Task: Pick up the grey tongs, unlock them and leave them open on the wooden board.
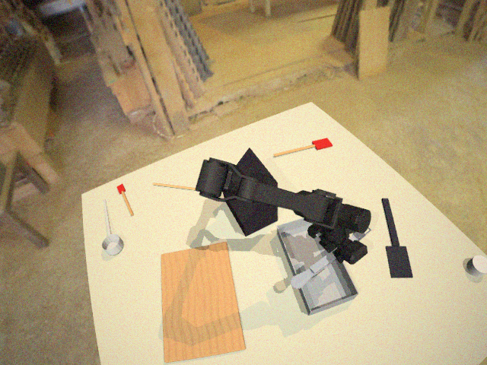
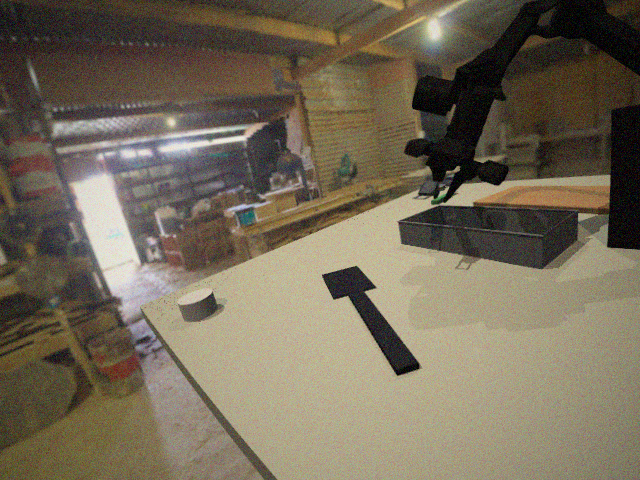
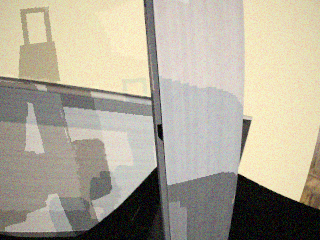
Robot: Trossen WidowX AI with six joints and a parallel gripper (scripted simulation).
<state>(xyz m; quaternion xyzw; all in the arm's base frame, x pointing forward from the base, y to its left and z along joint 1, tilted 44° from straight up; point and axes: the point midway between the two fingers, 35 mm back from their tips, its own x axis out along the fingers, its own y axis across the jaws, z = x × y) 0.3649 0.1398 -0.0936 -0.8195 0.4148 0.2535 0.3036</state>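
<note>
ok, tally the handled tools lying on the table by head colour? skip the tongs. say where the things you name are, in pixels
Red: 2 spatulas (image 1: 322,144) (image 1: 121,188)
Black: 1 turner (image 1: 399,261) (image 2: 348,282)
Grey: 1 ladle (image 1: 112,238)
Can't tell: 1 wooden handle (image 1: 175,185), far end behind the arm
Total: 5

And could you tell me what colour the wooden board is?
Light orange-brown with faint stripes; the top view shows it best.
</note>
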